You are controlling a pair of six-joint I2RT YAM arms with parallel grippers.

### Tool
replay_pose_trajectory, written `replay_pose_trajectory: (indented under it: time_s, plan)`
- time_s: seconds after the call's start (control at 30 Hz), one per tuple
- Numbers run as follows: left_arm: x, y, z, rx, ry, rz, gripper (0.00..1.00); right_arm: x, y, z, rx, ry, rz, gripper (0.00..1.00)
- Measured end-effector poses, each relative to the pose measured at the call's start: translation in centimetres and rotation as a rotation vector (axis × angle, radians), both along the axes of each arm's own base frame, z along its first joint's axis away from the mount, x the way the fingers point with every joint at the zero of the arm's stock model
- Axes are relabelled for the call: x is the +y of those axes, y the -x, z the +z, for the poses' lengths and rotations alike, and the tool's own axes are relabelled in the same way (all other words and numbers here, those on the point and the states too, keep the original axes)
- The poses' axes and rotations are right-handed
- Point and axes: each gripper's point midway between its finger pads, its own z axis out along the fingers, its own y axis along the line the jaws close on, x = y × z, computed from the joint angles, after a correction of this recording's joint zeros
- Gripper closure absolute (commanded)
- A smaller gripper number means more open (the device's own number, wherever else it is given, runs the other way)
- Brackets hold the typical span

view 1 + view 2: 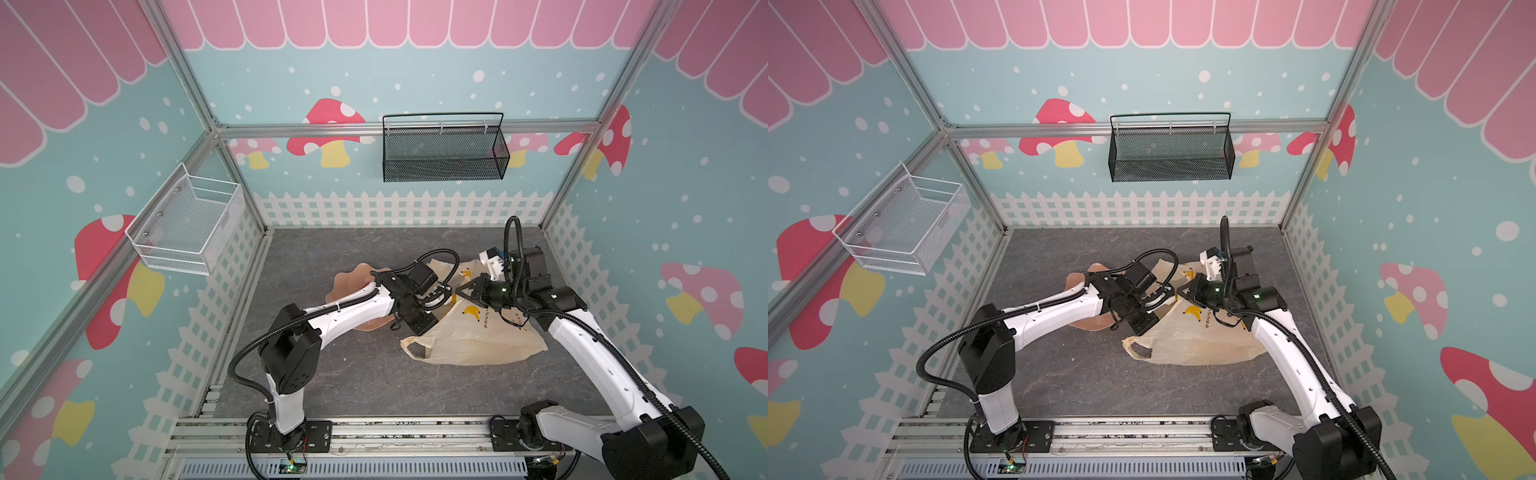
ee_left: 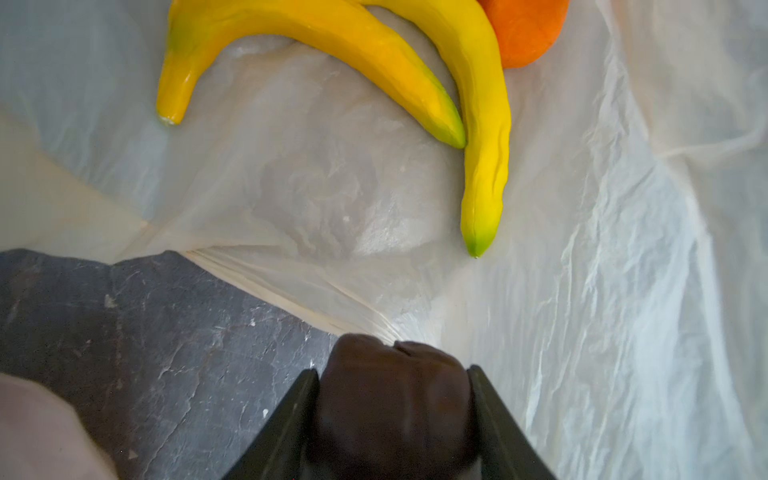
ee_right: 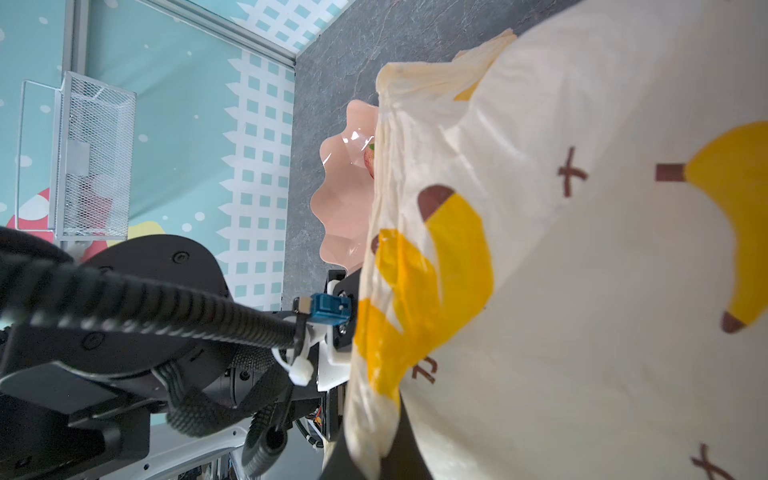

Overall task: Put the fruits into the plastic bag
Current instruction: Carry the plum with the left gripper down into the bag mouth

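— How much of the dish (image 1: 347, 279) shows in both top views?
— Only its edge. The left arm (image 1: 353, 305) covers the rest.
— And from the right wrist?
— The bag (image 3: 582, 291) hides all but one side of the dish and a sliver of a strawberry (image 3: 369, 160).
— From the left wrist?
— The orange (image 2: 524, 31) and both bananas (image 2: 332, 54) run off the picture's edge. So does the dark piece (image 2: 395, 407) in the left hand (image 2: 392, 370). What fruit it is, I cannot tell.

Grey marbled counter (image 1: 332, 374), teal mushroom-print walls (image 1: 415, 79); black basket (image 1: 444, 149) hangs above the counter, white basket (image 1: 187, 226) left of it.
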Motion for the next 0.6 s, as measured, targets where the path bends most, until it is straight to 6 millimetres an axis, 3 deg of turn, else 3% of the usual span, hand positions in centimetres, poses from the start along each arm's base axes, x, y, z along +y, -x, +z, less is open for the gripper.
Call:
replay_pose_trajectory:
  time_s: [0.37, 0.6]
  plan:
    - [-2.6, -0.8, -2.6, 0.081, 0.047, 0.045, 0.68, 0.0, 0.0, 0.0, 0.003, 0.001, -0.001, 1.0]
    - [-5.9, -2.1, -2.2, 0.135, 0.161, 0.101, 0.68, 0.0, 0.0, 0.0, 0.003, 0.0, -0.001, 1.0]
